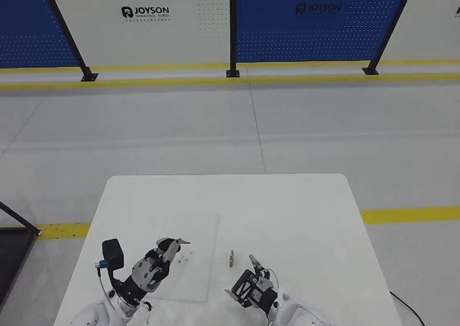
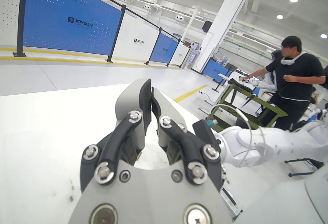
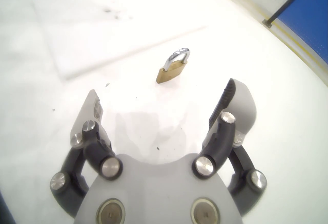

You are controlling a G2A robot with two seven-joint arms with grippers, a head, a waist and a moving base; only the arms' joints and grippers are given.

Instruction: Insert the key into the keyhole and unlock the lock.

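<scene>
**Pale floor [image 1: 213,122], white table [image 1: 295,204]: padlock lying ahead of a spread claw**

We are looking down on a wide grey hall floor that is carrying yellow lines [image 1: 425,214] and running back to blue and white barrier panels [image 1: 319,28]. On it the square white table is standing, and both of our arms are working at its near edge.

A thin white sheet [image 1: 189,253] is lying flat on the near left part of the table, and its straight edge is also showing in the right wrist view [image 3: 128,40].

Our left claw [image 1: 179,244] is hanging over that sheet, tilted up off the surface. In the left wrist view it [image 2: 151,89] is showing its ribbed black pads [image 2: 144,99] pressing together, with only a wavy seam between them. We are not managing to tell whether anything is pinched there.

Our right claw [image 1: 258,267] is sitting low over the bare table, to the right of the sheet. It [image 3: 162,88] is standing wide apart and gripping nothing.

The brass padlock [image 1: 232,258] is resting on the bare table just off the sheet's edge, a little ahead of the right claw and apart from it. In the right wrist view the padlock [image 3: 172,68] is pointing its silver shackle away from the claw, and the shackle is looking closed.
</scene>
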